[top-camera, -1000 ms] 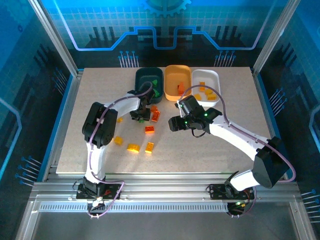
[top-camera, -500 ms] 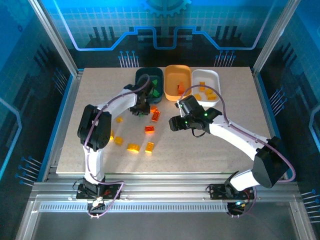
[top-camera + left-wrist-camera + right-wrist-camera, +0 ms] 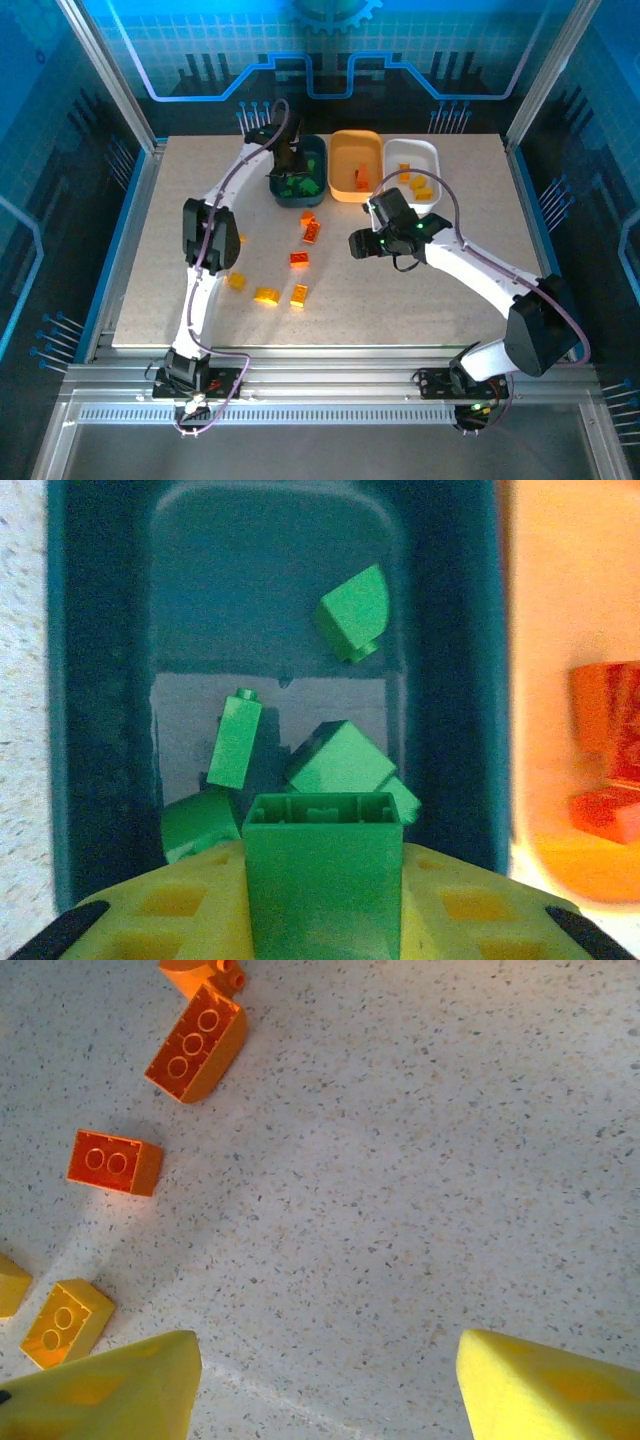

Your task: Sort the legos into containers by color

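**A:** "From above, where is the left hand [image 3: 288,166] hovering?"

**B:** "Over the teal bin [image 3: 321,160]. Its wrist camera is showing it clamping a green brick [image 3: 322,875], hollow end in view. The right hand [image 3: 325,1380] is gaping empty, with an orange brick [image 3: 114,1162] lying up-left on the tabletop [image 3: 420,1160]."

Green brick [image 3: 322,880] between 2 yellow fingers [image 3: 150,910] of left pincer [image 3: 322,920]. Ahead of it, dark teal bin [image 3: 100,680] with green bricks [image 3: 340,762]; to its right, orange bin [image 3: 560,580], red-orange bricks [image 3: 610,720]. Below right pincer [image 3: 325,1390], speckled pale table [image 3: 420,1160], red-orange brick [image 3: 113,1162], yellow-orange brick [image 3: 68,1322].
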